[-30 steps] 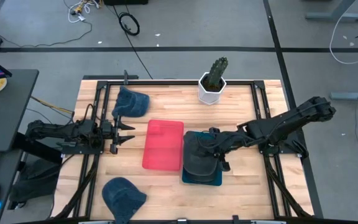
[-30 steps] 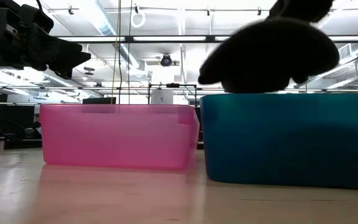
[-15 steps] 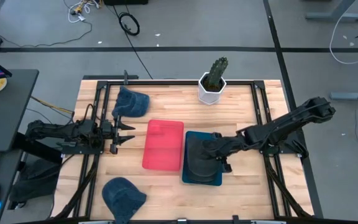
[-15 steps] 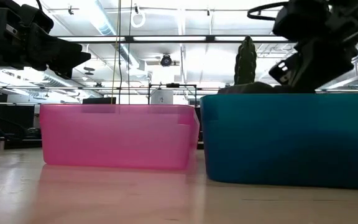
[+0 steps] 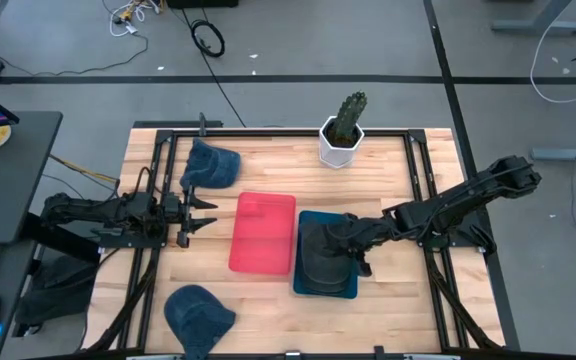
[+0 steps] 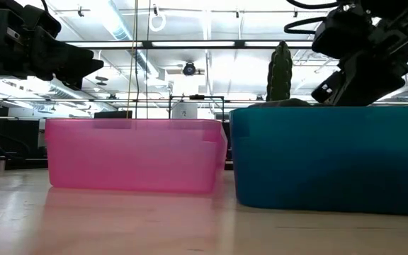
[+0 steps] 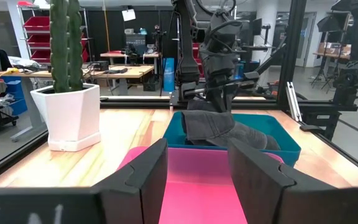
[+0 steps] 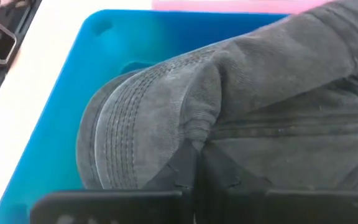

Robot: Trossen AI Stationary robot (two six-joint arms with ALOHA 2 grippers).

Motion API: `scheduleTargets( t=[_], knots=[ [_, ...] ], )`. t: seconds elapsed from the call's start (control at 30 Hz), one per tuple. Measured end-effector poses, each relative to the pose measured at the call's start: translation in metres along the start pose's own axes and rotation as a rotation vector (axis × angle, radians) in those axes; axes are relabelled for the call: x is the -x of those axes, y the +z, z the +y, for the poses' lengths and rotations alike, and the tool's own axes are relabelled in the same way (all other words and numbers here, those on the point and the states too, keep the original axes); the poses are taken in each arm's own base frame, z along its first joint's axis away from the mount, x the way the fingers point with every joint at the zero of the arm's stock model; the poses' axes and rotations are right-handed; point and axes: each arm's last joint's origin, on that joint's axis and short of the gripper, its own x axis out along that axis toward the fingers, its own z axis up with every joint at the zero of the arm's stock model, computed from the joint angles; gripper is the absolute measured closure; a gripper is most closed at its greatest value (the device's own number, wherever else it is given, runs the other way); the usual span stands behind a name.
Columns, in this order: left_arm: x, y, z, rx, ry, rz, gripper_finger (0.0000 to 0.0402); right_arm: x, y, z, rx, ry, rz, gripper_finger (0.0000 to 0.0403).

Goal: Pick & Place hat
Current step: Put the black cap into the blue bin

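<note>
Wood table (image 5: 388, 310) is carrying everything, black rails running down both sides. Pink bin (image 5: 263, 232) is sitting mid-table, teal bin (image 5: 310, 287) right beside it on the right, walls nearly touching in the low view. White pot (image 5: 338, 146) with a cactus is standing at the far edge, behind the bins. Blue hat (image 5: 213, 165) is lying at the far left, another blue hat (image 5: 198, 312) lying at the near edge, left of the pink bin; both are resting straight on the wood, well apart from each other and from the bins.
</note>
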Motion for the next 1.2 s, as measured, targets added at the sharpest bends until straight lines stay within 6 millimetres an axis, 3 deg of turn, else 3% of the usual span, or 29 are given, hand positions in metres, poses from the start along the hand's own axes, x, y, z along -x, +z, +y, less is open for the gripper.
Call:
scheduleTargets(
  t=[0.33, 0.6, 0.8, 0.93, 1.03, 1.2],
  knots=[
    [0.000, 0.000, 0.000, 0.000, 0.000, 0.000, 0.0229, 0.006, 0.011, 0.004, -0.004, 0.052, -0.020, 0.0318],
    [0.000, 0.000, 0.000, 0.000, 0.000, 0.000, 0.0229, 0.028, 0.045, 0.012, 0.020, 0.053, -0.028, 0.0289],
    [0.000, 0.000, 0.000, 0.000, 0.000, 0.000, 0.0229, 0.042, 0.079, 0.018, 0.130, 0.023, -0.245, 0.0274],
    [0.000, 0.000, 0.000, 0.000, 0.000, 0.000, 0.0229, 0.047, 0.093, 0.021, 0.155, 0.011, -0.390, 0.0273],
    [0.000, 0.000, 0.000, 0.000, 0.000, 0.000, 0.0229, 0.049, 0.096, 0.019, 0.036, -0.057, -0.439, 0.0283],
    [0.000, 0.000, 0.000, 0.000, 0.000, 0.000, 0.0229, 0.043, 0.091, 0.015, -0.123, -0.101, -0.398, 0.0338]
  ],
)
